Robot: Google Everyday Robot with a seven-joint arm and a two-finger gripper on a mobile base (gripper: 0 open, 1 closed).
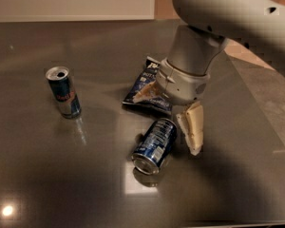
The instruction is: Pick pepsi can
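Pepsi can (154, 145) lies on its side on table (47, 175), approx mid-scene, a bit near of centre. Silver end w/ rim faces near-left, other end points far-right toward gripper. Dark blue body, white print facing up. Its reflection shows on table just near of it

L to R: bright light spot (7, 210) at near-left corner of table. Slim can (63, 91) stands upright at left, blue & silver w/ red logo, dark opening in its top, well apart from pepsi can. Chip bag (141, 85) lies flat, just far of pepsi can, dark blue w/ white print. Can't tell if bag & can touch. Bag's R part is hidden behind the wrist

Gripper (167, 121) points down over the spot btwn bag & pepsi can's far end, jaws spread wide, gripping nothing. One finger (145, 93), tan, sits over the bag. Other finger (192, 132) is just right of pepsi can's far end, tip low by the table. Can't tell if it touches the can. Pepsi can is not btwn the fingers along its length; only its far end is near the gap

Arm (228, 13), big & pale, comes in from far right & covers that part of table. Pale wall (71, 1) runs along far edge
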